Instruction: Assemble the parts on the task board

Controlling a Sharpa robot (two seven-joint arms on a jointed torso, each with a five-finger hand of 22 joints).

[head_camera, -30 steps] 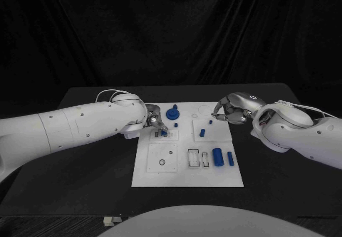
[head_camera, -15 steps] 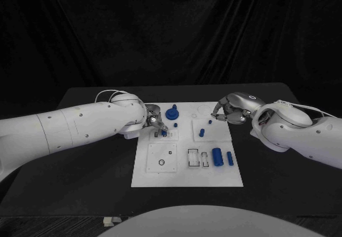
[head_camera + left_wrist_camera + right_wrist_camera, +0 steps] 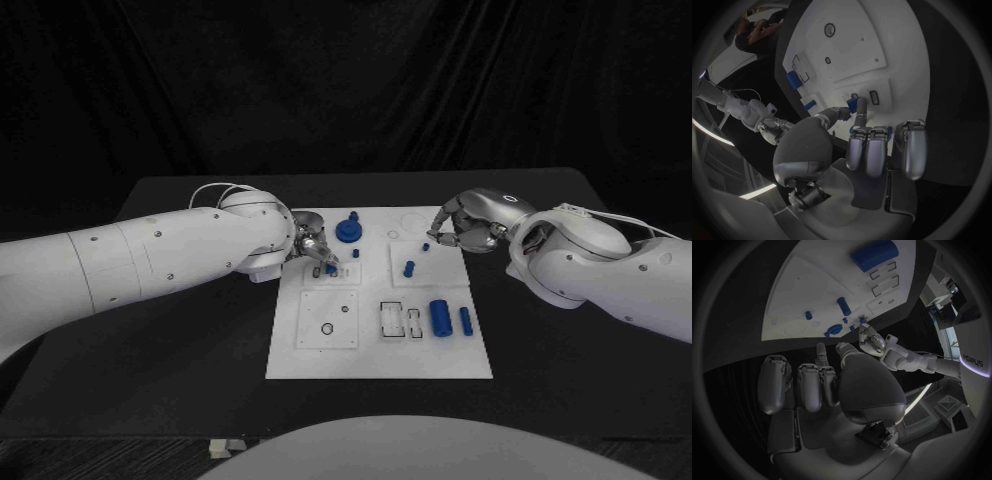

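— What has changed on my task board [image 3: 378,360] over the last second?

— Almost nothing. Nearest me, the two blue cylinders [image 3: 450,321] lie where they lay, beside the outlined slots. Farther up the board, my left hand [image 3: 316,252] still pinches a small blue part [image 3: 332,268] at the left edge, fingers closed on it. At the far right edge, my right hand [image 3: 464,226] has curled fingers; I cannot tell whether it holds anything.

— Meaning?

— I judge the insertion unfinished.
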